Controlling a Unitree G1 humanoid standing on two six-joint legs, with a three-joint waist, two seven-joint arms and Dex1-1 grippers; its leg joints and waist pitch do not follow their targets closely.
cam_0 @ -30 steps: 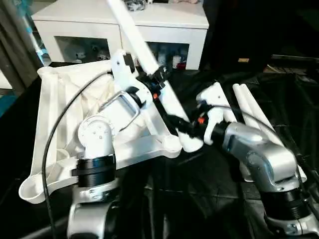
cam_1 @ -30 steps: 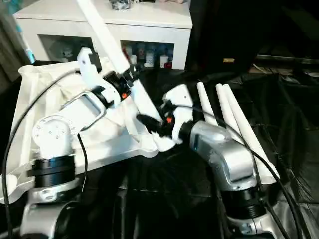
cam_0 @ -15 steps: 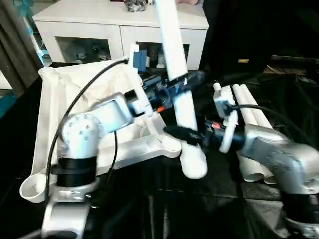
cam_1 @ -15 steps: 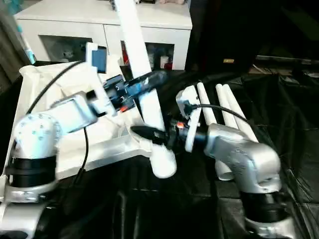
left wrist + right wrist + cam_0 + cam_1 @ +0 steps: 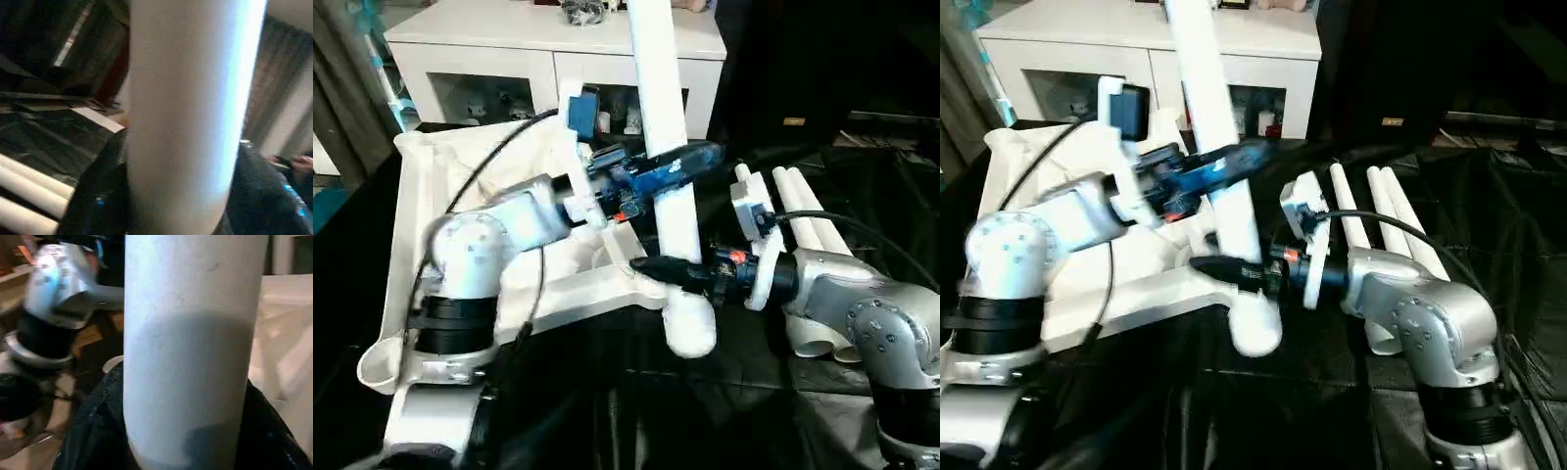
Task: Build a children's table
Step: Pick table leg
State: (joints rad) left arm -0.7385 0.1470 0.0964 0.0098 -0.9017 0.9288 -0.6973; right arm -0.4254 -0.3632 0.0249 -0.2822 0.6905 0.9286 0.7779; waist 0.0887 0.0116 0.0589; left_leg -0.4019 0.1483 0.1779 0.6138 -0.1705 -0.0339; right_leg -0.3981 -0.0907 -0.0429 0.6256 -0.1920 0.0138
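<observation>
Leg (image 5: 663, 147) now upright, clamped between left end effector (image 5: 671, 172) and right end effector (image 5: 671, 272).

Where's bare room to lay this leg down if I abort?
Free: black sheet in front of the tabletop and spare legs. Crowded: near corner socket, where both grippers hold the upright leg.

Head pair looks forward-down over both forearms; each wrist camera sits tight against the same upright leg (image 5: 658, 117).
</observation>
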